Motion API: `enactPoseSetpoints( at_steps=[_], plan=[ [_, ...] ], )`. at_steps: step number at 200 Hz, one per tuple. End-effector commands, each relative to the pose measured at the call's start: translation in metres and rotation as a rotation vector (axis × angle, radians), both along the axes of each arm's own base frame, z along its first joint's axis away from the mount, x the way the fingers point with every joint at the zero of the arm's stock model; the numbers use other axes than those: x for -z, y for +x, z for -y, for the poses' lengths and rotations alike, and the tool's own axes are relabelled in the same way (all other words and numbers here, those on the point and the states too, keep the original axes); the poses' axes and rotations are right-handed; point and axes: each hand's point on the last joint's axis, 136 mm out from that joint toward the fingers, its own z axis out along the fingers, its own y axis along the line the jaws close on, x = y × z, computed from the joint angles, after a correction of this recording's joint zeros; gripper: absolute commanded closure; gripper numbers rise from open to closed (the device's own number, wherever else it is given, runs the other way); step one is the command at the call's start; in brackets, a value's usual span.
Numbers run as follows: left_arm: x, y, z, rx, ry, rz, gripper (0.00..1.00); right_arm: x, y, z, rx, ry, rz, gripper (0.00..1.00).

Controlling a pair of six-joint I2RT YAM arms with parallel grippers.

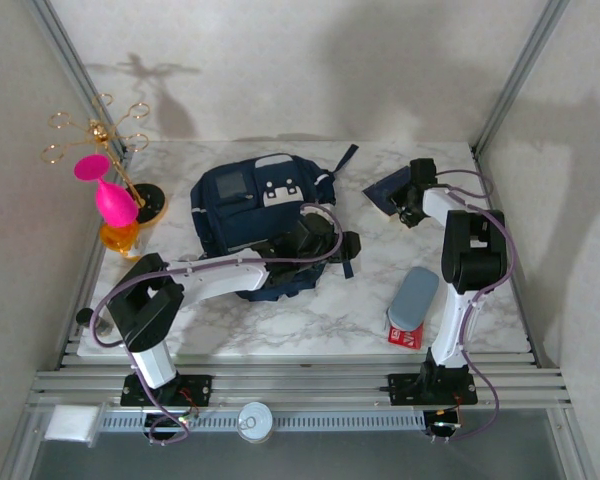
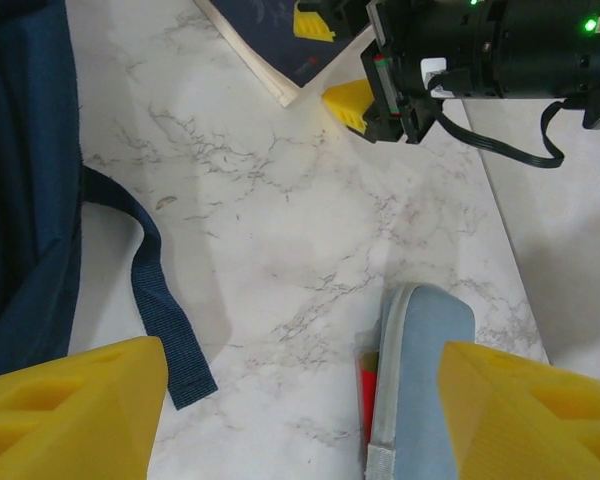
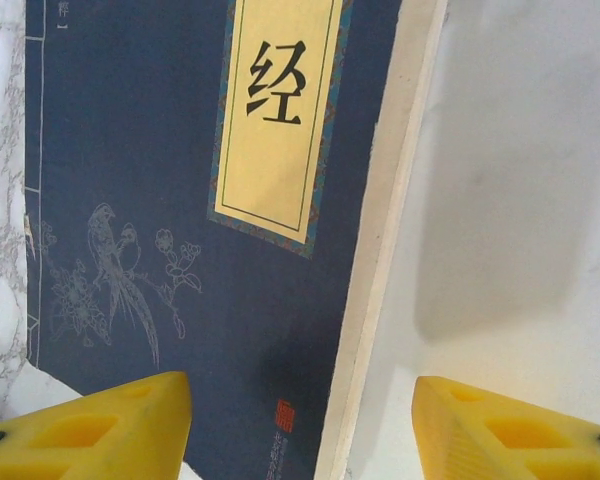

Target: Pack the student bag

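Fingers (image 2: pixel 70 410) of the left gripper (image 2: pixel 300 425) are yellow and stand wide apart, with nothing between them. This gripper hangs just to the right of the student bag (image 1: pixel 255 215), over the marble table (image 1: pixel 310 315). The right gripper (image 3: pixel 305 430) is also wide and holds nothing. It hangs over a dark blue book (image 3: pixel 180 200), well off to the right of the bag.

The bag lies flat on the table, and the left arm lies across its near part. I cannot tell what is inside it.

From the left wrist you can see the bag's blue side. A dark strap (image 2: pixel 155 300) trails out from the bag onto the table. To the right of the strap lies a grey-blue case (image 2: pixel 420 380) with a red thing (image 2: pixel 365 390) under its edge. The right gripper is seen there too, at the corner of the book.

From the right wrist you can see the book's cover. It has a yellow label with a black sign, thin drawings of birds and flowers, and a small red stamp.

From the top you can see a gold stand (image 1: pixel 98 130) and a pink thing (image 1: pixel 105 190), both to the left of the bag.
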Motion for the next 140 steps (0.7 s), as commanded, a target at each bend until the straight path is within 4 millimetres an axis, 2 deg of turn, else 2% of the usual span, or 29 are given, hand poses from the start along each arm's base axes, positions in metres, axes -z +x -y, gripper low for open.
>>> enactPoseSetpoints(
  at_steps=[1, 51, 140],
  plan=[
    [-0.017, 0.006, 0.008, -0.018, -0.014, 0.037, 0.28, 0.014, 0.002, 0.001, 0.010, 0.017, -0.012, 0.42],
    [-0.012, 0.004, 0.010, -0.007, 0.002, 0.024, 0.25, 0.024, 0.006, -0.002, -0.004, 0.024, -0.017, 0.51],
    [-0.018, 0.003, 0.008, -0.003, 0.017, 0.032, 0.22, 0.002, 0.013, 0.002, -0.072, 0.026, 0.072, 0.83]
  ],
)
